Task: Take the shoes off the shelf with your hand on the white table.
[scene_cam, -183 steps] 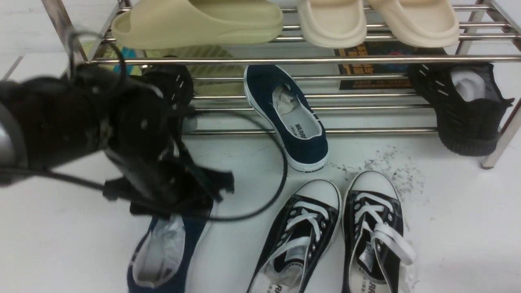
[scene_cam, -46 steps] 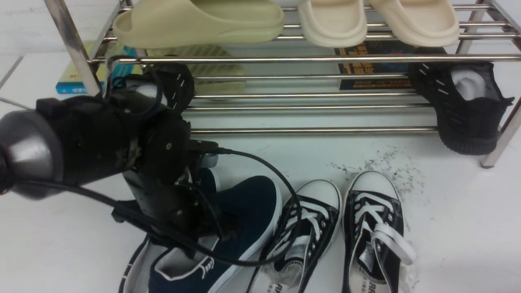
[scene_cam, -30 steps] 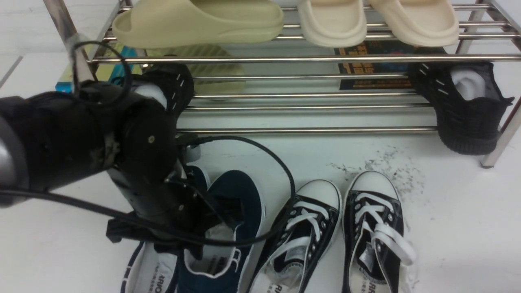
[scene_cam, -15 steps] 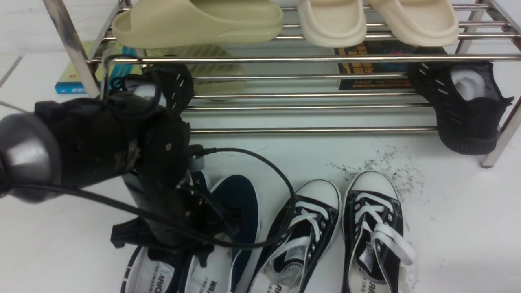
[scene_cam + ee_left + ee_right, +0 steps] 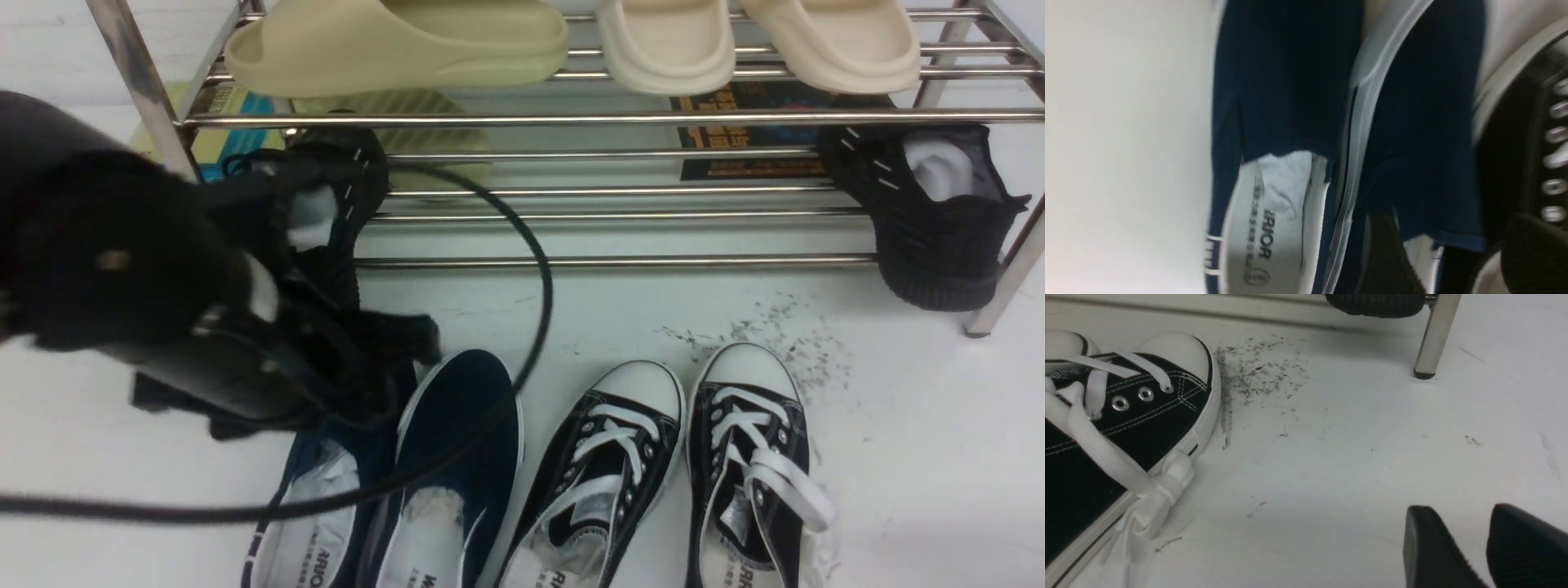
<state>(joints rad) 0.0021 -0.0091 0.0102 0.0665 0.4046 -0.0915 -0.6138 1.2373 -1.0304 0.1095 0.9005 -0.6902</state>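
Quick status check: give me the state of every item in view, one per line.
navy slip-on shoes: both on the table, side by side, upright, released.
left gripper: open, above the slip-ons, holding nothing.
right gripper: fingers slightly apart, empty, over bare table.
lace-up sneakers: on the table, laced.
black knit sneakers: on the lower shelf.
slides: on the top shelf.

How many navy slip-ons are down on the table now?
2: one navy slip-on lies under the left hand, the other beside it, next to the lace-up sneakers. None remain visible on the shelf.
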